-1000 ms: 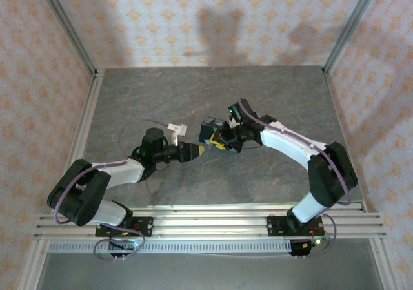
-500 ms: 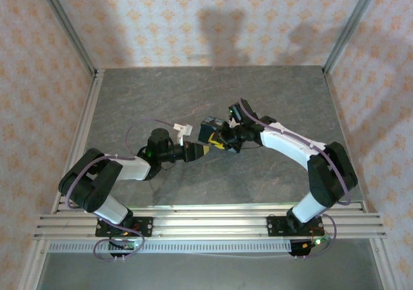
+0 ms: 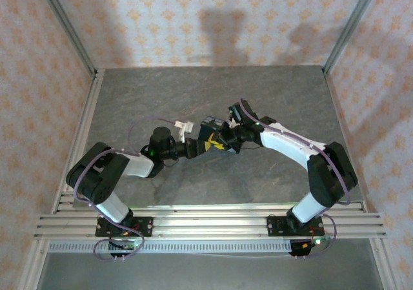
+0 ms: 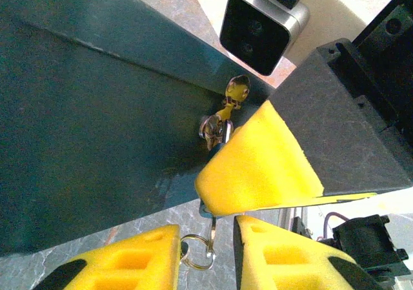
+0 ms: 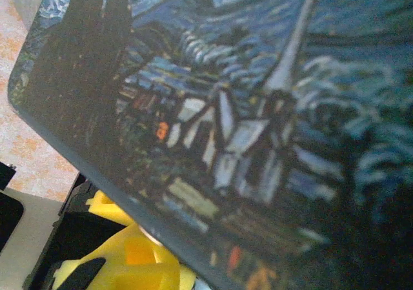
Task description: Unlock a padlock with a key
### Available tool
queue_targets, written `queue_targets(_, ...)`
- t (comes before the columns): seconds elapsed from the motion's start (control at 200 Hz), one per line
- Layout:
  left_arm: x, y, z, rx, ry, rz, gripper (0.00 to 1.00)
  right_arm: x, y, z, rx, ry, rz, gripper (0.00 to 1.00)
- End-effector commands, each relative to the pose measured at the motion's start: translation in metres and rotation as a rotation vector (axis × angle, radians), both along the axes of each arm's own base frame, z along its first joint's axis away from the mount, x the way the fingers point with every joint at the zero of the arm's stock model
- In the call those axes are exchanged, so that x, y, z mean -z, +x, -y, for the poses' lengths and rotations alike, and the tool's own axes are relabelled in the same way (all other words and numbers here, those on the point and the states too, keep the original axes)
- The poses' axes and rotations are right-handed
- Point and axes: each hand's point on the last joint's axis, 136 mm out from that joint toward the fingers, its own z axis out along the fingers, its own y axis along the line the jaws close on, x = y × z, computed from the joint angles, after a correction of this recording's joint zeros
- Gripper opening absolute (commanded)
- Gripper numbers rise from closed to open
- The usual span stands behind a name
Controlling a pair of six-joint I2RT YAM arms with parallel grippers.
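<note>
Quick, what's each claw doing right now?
Left gripper: open, fingers either side of the key ring.
Right gripper: closed on the painted box.

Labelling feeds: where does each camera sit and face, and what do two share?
Top external: above and behind, looking down on the table; left arm and right arm show.
Left wrist: faces the painted box side-on and the padlock; left fingers below.
Right wrist: faces the box lid; right fingers below.
Shared: both wrist views show the box.
</note>
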Motion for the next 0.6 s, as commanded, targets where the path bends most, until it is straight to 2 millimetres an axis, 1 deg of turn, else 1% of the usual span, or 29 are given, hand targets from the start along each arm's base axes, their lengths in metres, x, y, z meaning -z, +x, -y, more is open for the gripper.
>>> queue_targets(0.0, -0.017, 0.008, 0.006, -0.008, -0.033, 0.067, 0.26, -0.010, 0.003, -0.006, 0.007, 0.043, 0.022, 0.00)
queue_targets(0.055, -0.016, 0.007, 0.006, -0.010, -0.030, 0.063, 0.24, -0.011, 0.003, -0.005, 0.011, 0.040, 0.024, 0.00)
queue_targets(0.125, -0.014, 0.007, 0.005, -0.014, -0.027, 0.059, 0.18, -0.011, 0.004, -0.005, 0.016, 0.040, 0.024, 0.00)
queue_targets(0.17, -0.013, 0.008, 0.005, -0.017, -0.025, 0.059, 0.14, -0.011, 0.004, -0.005, 0.019, 0.040, 0.024, 0.00)
queue_targets(0.28, -0.010, 0.007, 0.005, -0.016, -0.019, 0.054, 0.00, -0.012, 0.005, -0.005, 0.027, 0.046, 0.026, 0.00)
queue_targets(0.465, -0.006, 0.008, 0.005, -0.021, -0.013, 0.044, 0.00, -0.009, 0.004, -0.006, 0.033, 0.057, 0.012, 0.00)
queue_targets(0.515, -0.004, 0.008, 0.006, -0.027, -0.012, 0.035, 0.00, -0.008, 0.004, -0.007, 0.039, 0.063, 0.013, 0.05)
queue_targets(0.596, 0.000, 0.008, 0.006, -0.036, -0.014, 0.021, 0.00, -0.008, 0.005, -0.006, 0.054, 0.068, 0.018, 0.18)
